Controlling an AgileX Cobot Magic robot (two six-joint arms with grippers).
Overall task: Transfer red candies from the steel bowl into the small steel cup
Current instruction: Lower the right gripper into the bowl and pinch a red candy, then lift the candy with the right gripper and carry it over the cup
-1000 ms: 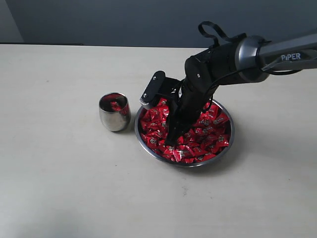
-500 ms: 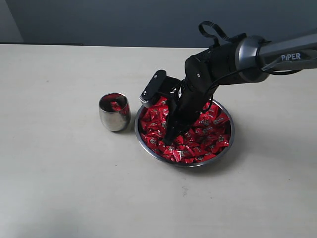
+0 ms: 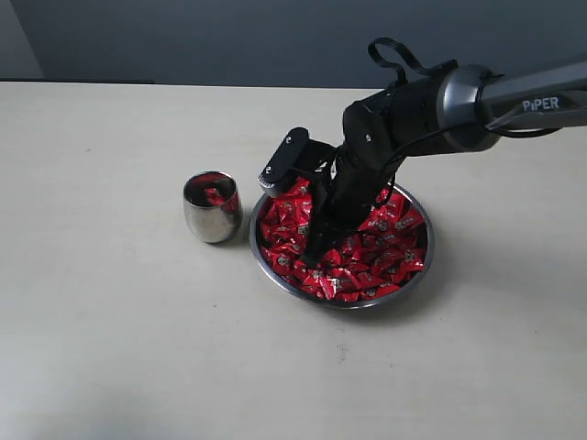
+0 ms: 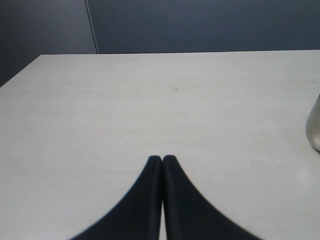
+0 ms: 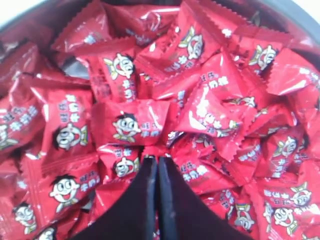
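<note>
The steel bowl [image 3: 427,246] sits right of centre on the table, heaped with red candies [image 3: 378,258]. My right gripper [image 3: 313,260] points down into the left half of the pile. In the right wrist view its jaws [image 5: 157,160] are pressed together, with a pinch of red wrapper at the tips among the candies [image 5: 125,125]. The small steel cup [image 3: 212,207] stands just left of the bowl and has a red candy [image 3: 215,195] inside. My left gripper [image 4: 162,159] is shut and empty over bare table, out of the exterior view, with the cup's edge [image 4: 315,127] off to one side.
The pale table [image 3: 110,339] spreads around the bowl and cup. A dark wall [image 3: 183,37] runs behind its far edge. The right arm [image 3: 477,96] reaches in from the right above the bowl. The bowl's rim [image 5: 300,17] shows at the corner of the right wrist view.
My right gripper has closed within the candy pile. The bowl, the cup and the candies otherwise look the same.
</note>
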